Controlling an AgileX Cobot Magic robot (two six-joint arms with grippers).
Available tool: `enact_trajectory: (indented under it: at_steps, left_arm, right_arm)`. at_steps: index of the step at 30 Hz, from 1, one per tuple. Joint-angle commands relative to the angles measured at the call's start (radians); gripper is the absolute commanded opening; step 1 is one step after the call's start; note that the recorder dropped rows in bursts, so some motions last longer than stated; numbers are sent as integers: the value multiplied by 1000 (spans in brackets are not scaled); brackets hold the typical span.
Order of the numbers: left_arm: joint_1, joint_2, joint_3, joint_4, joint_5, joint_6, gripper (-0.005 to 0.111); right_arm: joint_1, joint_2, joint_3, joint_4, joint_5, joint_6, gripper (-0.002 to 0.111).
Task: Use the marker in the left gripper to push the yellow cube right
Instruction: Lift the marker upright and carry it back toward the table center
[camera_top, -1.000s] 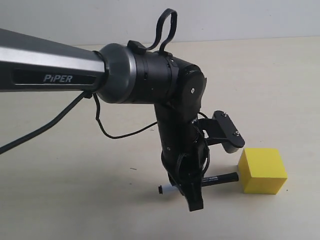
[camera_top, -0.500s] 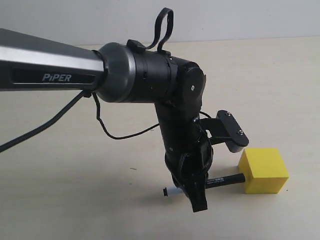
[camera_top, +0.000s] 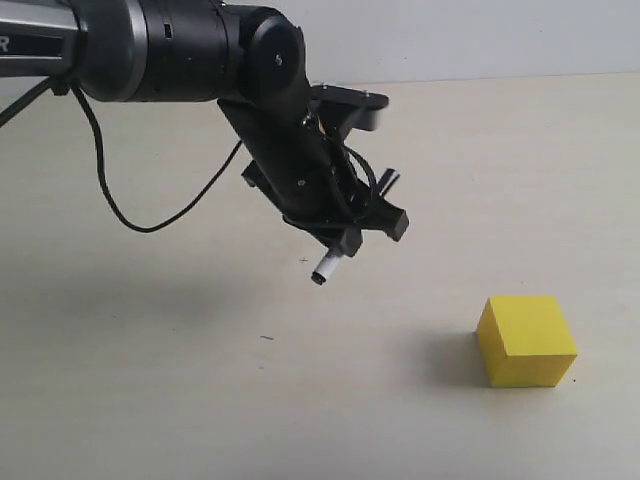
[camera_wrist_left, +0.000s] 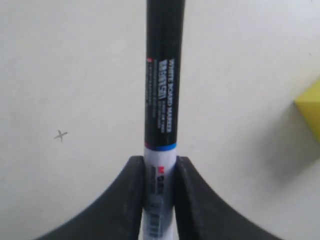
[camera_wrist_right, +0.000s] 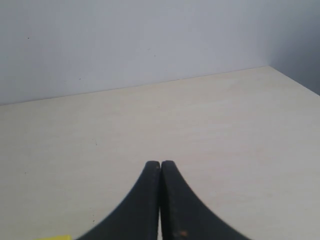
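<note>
Well, we see the left gripper (camera_top: 365, 228) clamped on the marker (camera_wrist_left: 161, 90), up above the surface (camera_top: 150, 400), well apart from the cube (camera_top: 527, 338) resting lower right; the right gripper (camera_wrist_right: 160, 167) sits closed, empty.

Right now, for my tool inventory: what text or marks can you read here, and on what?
"WHITE BOARD MARKER": marker barrel, held in the left hand.
Other marker print: too blurred to read.
Small cross mark: on the table.
Yellow cube: no text.
</note>
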Motion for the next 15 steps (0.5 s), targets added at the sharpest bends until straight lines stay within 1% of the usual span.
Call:
enact_trajectory:
  at_steps: [1, 5, 8, 10, 12, 15]
  left_arm:
    - [4, -3, -5, 73, -53, -242, 0]
    - [4, -3, -5, 219, -75, -482, 0]
    - [4, -3, -5, 369, -59, -693, 0]
    - [2, -3, -5, 467, -34, -799, 0]
    - [-2, -3, 2, 529, -13, -864, 0]
    - [-2, -3, 31, 543, -9, -897, 0]
  right_arm:
    - [-7, -5, 5, 1, -4, 0, 0]
    - [-7, -5, 5, 1, -4, 0, 0]
    - [-7, -5, 5, 1, -4, 0, 0]
    - [-7, -5, 5, 1, -4, 0, 0]
    - [-7, -5, 5, 1, -4, 0, 0]
    - [-7, -5, 5, 1, -4, 0, 0]
